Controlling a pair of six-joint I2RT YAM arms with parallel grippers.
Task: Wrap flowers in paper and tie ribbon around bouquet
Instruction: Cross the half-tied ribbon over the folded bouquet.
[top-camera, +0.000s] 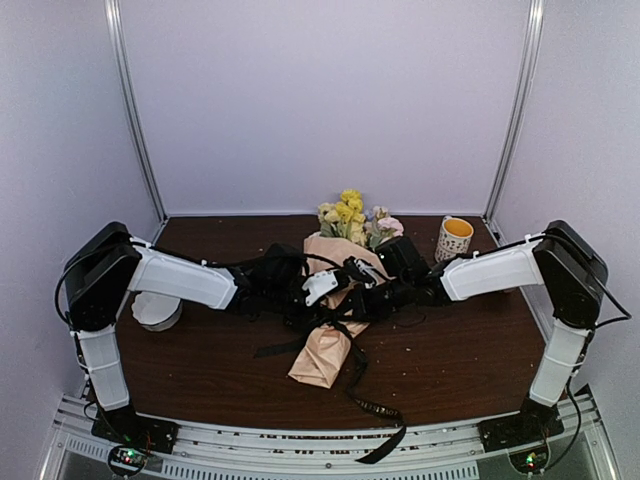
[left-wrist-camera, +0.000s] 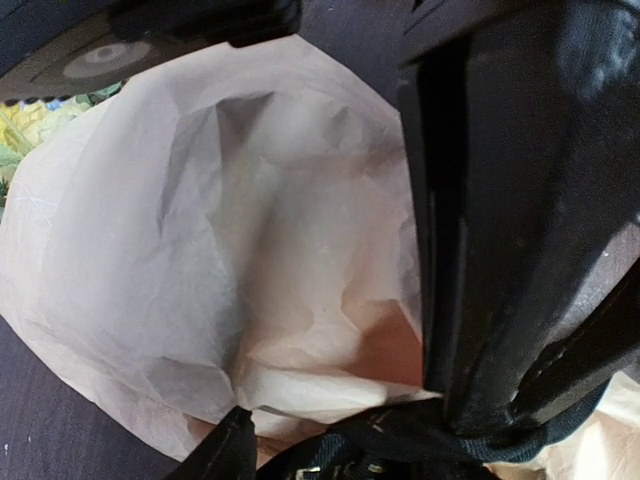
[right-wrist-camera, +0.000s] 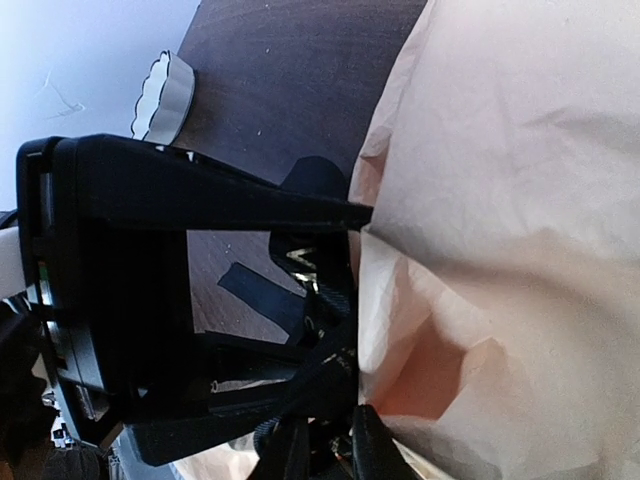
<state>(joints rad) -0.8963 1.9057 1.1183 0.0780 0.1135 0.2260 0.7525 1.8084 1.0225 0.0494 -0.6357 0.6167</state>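
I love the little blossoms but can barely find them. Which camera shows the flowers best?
The top external view: the flowers show there in yellow, cream and pink above the wide end of the paper cone. The left wrist view catches only a blurred yellow-green sliver at its left edge; the right wrist view shows none.

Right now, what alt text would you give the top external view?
A paper-wrapped bouquet lies on the dark table, blossoms toward the back wall, with the left hand and right hand meeting over its middle. A black ribbon trails from it off the near edge; a mug stands at far right.
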